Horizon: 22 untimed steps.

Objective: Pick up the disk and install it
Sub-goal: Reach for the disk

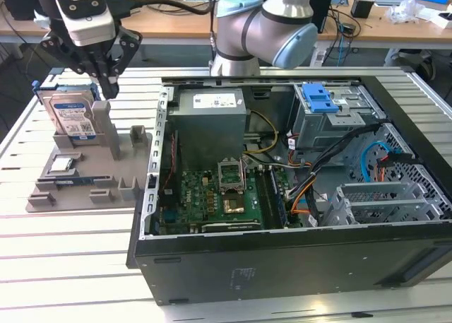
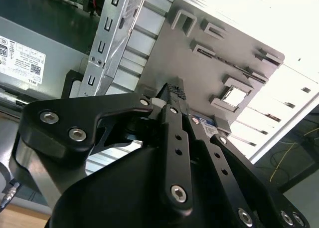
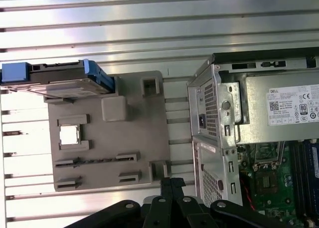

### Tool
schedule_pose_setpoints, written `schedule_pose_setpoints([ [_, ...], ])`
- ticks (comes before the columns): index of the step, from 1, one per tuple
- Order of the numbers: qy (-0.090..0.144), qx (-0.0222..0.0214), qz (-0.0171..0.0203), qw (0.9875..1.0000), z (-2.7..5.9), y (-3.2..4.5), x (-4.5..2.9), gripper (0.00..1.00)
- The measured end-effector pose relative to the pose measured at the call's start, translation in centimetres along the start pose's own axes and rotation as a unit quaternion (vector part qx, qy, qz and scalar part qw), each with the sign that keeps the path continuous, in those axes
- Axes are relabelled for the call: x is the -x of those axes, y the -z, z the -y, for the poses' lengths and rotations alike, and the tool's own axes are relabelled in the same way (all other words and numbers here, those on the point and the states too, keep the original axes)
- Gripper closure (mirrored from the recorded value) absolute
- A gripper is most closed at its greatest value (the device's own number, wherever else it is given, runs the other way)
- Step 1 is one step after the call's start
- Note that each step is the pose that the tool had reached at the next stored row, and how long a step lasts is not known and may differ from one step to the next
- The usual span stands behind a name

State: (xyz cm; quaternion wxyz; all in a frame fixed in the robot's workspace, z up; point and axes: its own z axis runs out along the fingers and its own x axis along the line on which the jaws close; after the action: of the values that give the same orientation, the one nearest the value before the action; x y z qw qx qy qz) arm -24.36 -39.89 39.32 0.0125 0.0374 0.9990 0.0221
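The disk, silver with a white-and-blue label and a blue carrier frame, stands upright on edge in a slot of the grey fixture plate at the exterior view's left. In the first wrist view the disk appears edge-on at a corner of the plate. My gripper hangs just above the disk's upper corner, toward the exterior view's right of it, without touching it. Its black fingertips are pressed together with nothing between them, and in the second wrist view the gripper hovers over the plate.
The open computer case lies at the exterior view's right, with a grey power supply, a green motherboard and a metal drive cage topped by a blue latch. A small chip rests on the fixture plate. The robot's base stands behind the case.
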Motion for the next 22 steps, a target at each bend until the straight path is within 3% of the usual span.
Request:
schedule_pose_setpoints([
  [5, 0.0, 0.0, 0.0, 1.0, 0.06, 0.02, -0.82, 0.89],
  [12, 0.0, 0.0, 0.0, 1.0, 0.21, 0.08, -2.78, 0.89],
  [22, 0.0, 0.0, 0.0, 1.0, 0.35, 0.12, -4.65, 0.89],
])
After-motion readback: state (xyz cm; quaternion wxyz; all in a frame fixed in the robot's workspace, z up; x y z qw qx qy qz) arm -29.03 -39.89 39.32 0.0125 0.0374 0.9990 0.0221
